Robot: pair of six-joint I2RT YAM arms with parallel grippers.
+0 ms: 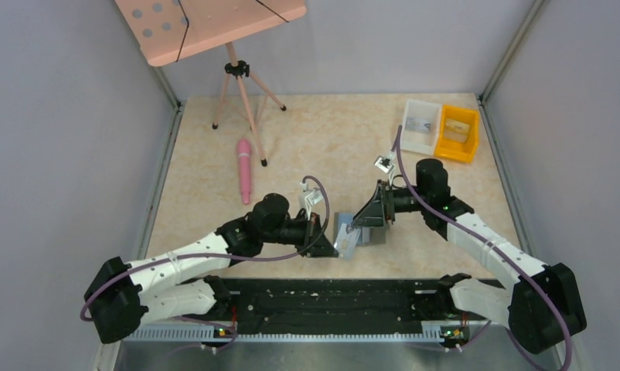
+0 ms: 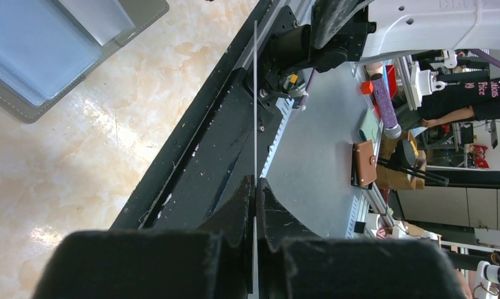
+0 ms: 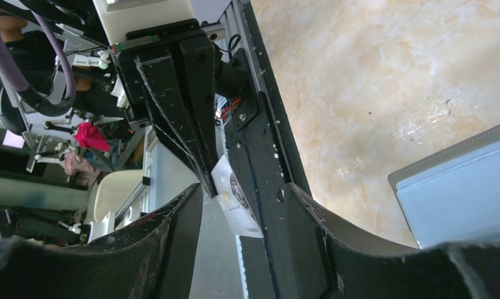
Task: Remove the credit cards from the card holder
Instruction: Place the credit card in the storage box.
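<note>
The card holder (image 1: 371,232) lies open on the table, dark-grey with pale blue-grey inner panels. It also shows in the left wrist view (image 2: 42,50) and the right wrist view (image 3: 466,187). My left gripper (image 1: 328,243) is shut on a credit card (image 1: 346,243) and holds it over the left part of the holder. The card is edge-on in the left wrist view (image 2: 255,93), between the closed jaws of the left gripper (image 2: 255,182). My right gripper (image 1: 362,222) is open and empty over the holder's left part. In the right wrist view the right gripper (image 3: 244,190) faces the held card (image 3: 235,208).
A white bin (image 1: 420,124) and a yellow bin (image 1: 458,131) stand at the back right. A pink tripod (image 1: 241,85) with a pink board and a pink stick (image 1: 246,170) are at the back left. A black rail (image 1: 330,297) runs along the near edge.
</note>
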